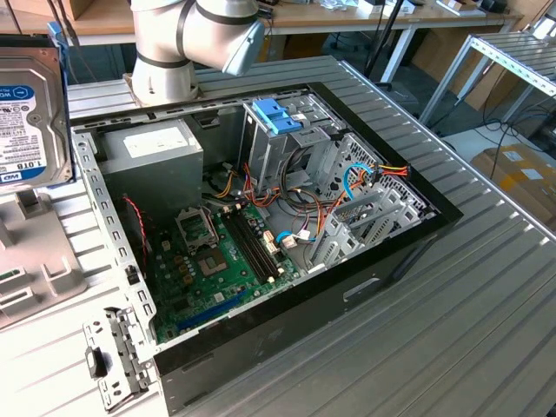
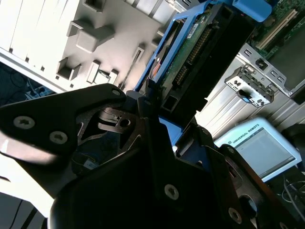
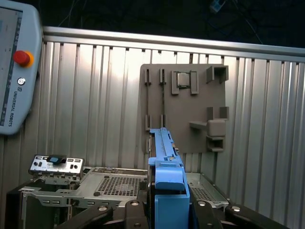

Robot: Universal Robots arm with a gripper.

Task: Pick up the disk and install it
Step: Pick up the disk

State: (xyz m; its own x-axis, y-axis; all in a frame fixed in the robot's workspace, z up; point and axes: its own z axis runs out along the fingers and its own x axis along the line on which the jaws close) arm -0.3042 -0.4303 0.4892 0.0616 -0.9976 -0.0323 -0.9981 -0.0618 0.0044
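Disk (image 1: 30,113) sits upright in my jaws, clamped across its light-blue rails (image 3: 167,176), above the grey holder (image 1: 35,252) at the exterior view's left beside the open case (image 1: 261,226); I judge it stiff, dense and shock-sensitive, best held by those rails.

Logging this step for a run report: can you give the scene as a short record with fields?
held item: disk, upright, above the grey holder plate
gripper: gripper shut on the disk's light-blue rails
target: open computer case, its drive cage topped by a blue bracket
install status: disk outside the case
surface: ribbed metal table
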